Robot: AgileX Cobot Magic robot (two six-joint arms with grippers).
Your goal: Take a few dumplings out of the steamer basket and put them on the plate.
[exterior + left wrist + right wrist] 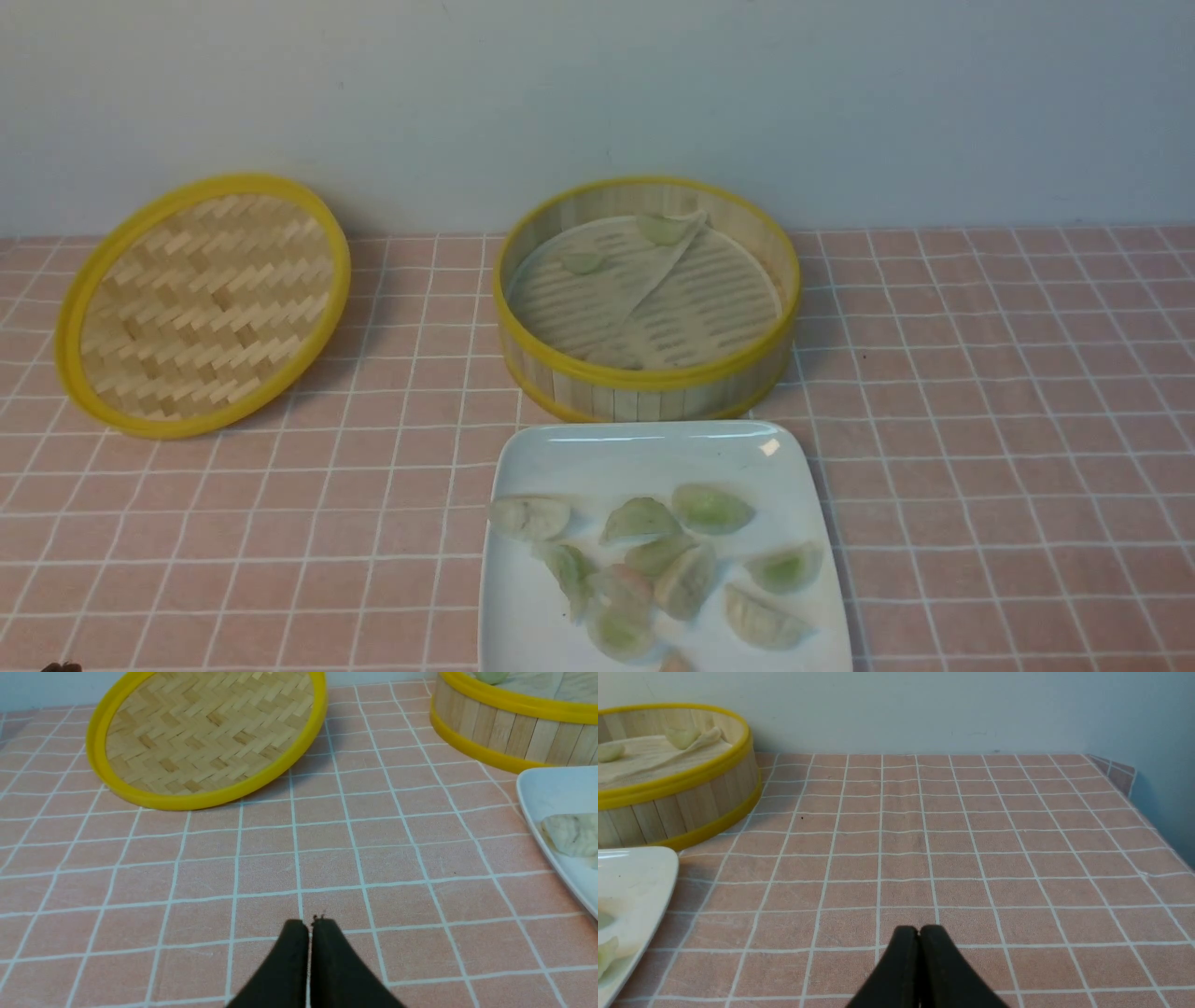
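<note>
**Plate Filled, Two Dumplings Left in the Steamer**

The transfer looks close to done. Around ten dumplings (658, 560) lie clustered on the plate (644, 448), which sits on the bench (980, 420) just in front of the steamer basket (648, 373). Two pale green ones remain in the basket, one near its far wall and one to the left of it, both resting on the creased liner (644, 289).

Neither arm is at work over the food. The left pincer (309, 926) is clenched with nothing between its tips, low over bare cloth on the lid's side of the plate; the right pincer (919, 933) is likewise clenched and empty, over open cloth to the right of the plate and basket. The pose reads as a pause or a finish (since "a few" is already well met).

Should another dumpling be wanted, the next move calls for one pincer to open, reach over the basket's yellow rim, and close gently on a soft, slippery piece without snagging the folded liner.

The bench wears a pink cloth with a white grid, slightly rumpled. The woven lid (201, 303) leans tilted against the plain pale wall (597, 93), well left of the basket.
</note>
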